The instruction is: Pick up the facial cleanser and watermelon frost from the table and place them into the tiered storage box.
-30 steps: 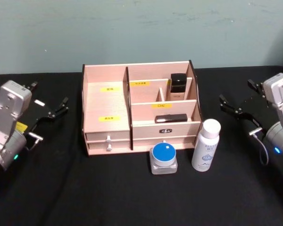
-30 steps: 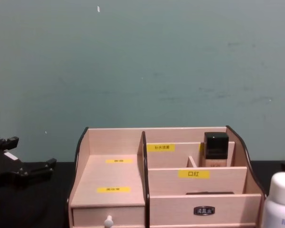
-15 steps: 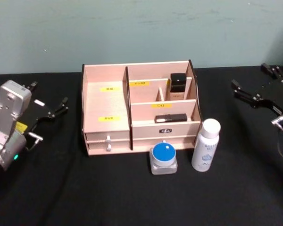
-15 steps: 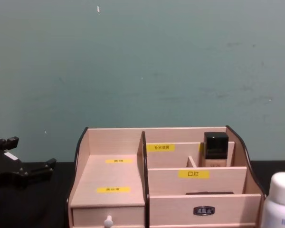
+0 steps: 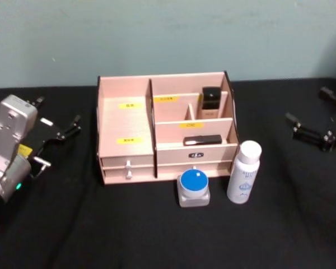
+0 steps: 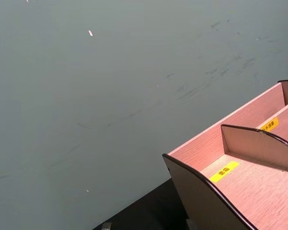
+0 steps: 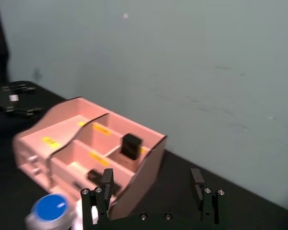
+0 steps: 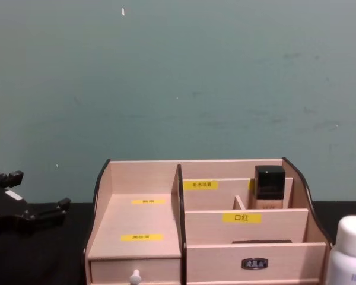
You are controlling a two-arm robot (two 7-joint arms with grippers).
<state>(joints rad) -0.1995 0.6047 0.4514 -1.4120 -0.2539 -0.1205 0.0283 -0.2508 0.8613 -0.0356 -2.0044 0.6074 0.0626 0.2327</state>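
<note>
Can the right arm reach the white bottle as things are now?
Probably yes. The white bottle stands upright by the front right corner of the tiered storage box, and nothing stands between it and the open right end effector. The left end effector is parked far left.

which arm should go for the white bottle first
Right. The white bottle stands at the tiered storage box's front right corner, on the right hand's side, and that hand is open. The left hand sits across the box.
</note>
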